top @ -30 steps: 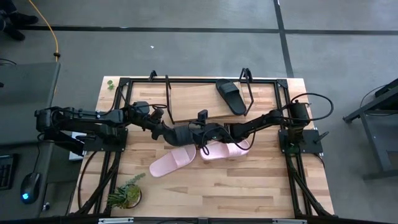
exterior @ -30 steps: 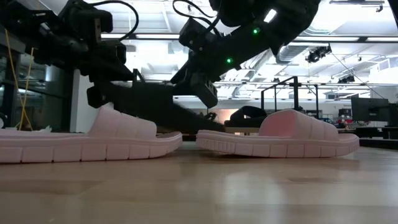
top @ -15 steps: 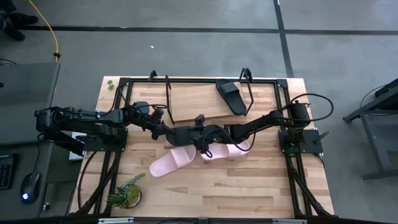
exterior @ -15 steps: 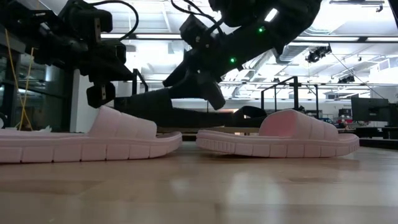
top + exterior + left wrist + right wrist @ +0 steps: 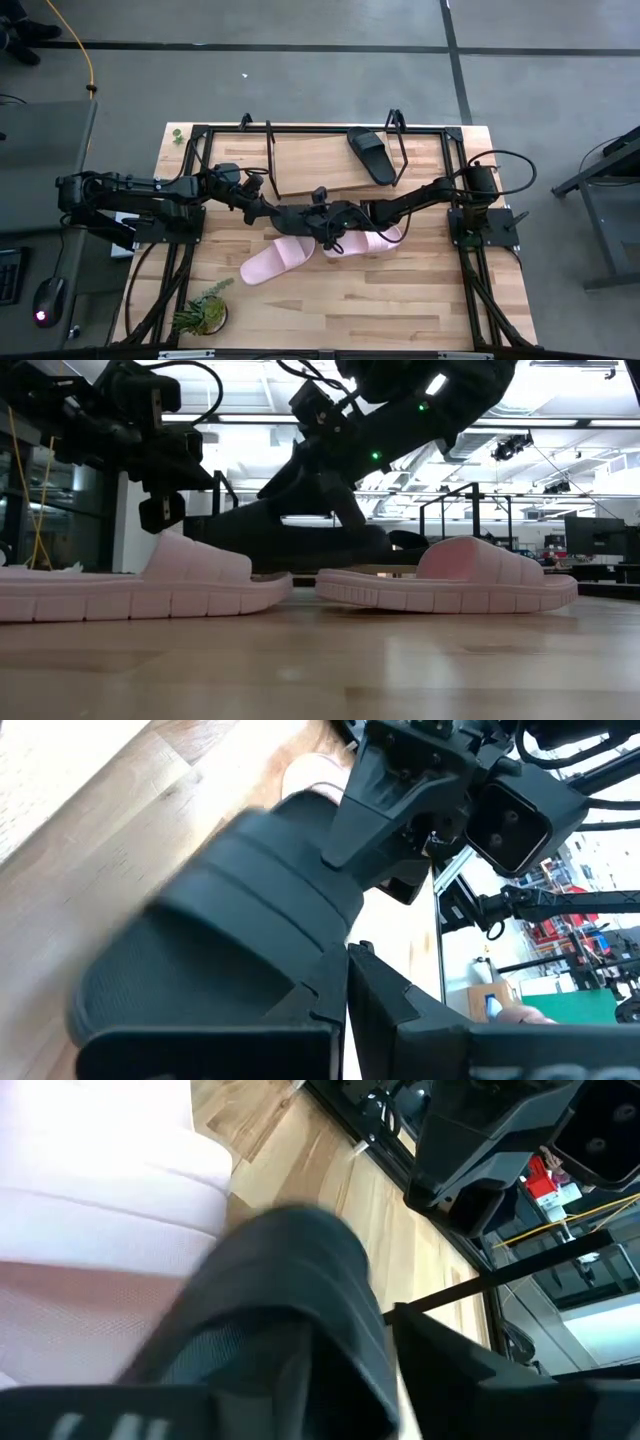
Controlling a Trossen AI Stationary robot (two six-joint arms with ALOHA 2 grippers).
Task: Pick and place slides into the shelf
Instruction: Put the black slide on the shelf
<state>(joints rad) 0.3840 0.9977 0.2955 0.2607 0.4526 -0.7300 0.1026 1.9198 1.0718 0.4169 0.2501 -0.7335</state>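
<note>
A black slide (image 5: 300,215) hangs above mid-table between my two grippers; the low view shows this black slide (image 5: 300,542) level, clear of the wood. My left gripper (image 5: 266,210) is shut on its left end and my right gripper (image 5: 326,216) is closing on its right end. Two pale pink slides (image 5: 280,258) (image 5: 365,240) lie soles down on the table just nearer than it. The second black slide (image 5: 372,155) lies on the shelf's wooden board (image 5: 310,165) at the far edge. My left gripper holds the black slide by the end nearest its wrist (image 5: 300,995), coming level from the table's left, along the slide. The slide is lifted clear and lies about level. The pads themselves are hidden by the slide. My right gripper has the black slide's other end (image 5: 330,1330) between its fingers, slanting down from the table's right. Its finger (image 5: 450,1365) lies beside the sole's edge. The slide hides the exact place of contact.
The shelf's thin black hoops (image 5: 270,150) (image 5: 400,145) stand at the board's ends. A black frame rail (image 5: 320,127) runs along the far edge. A small green plant (image 5: 205,310) sits at the near left corner. Bare wood (image 5: 400,300) lies at the near right.
My right gripper has moved a little toward the table's near edge, onto the black slide. The slide was tilted with its right end low, and that end has come up, so it now lies level and clear of the table. My left arm has kept still.
</note>
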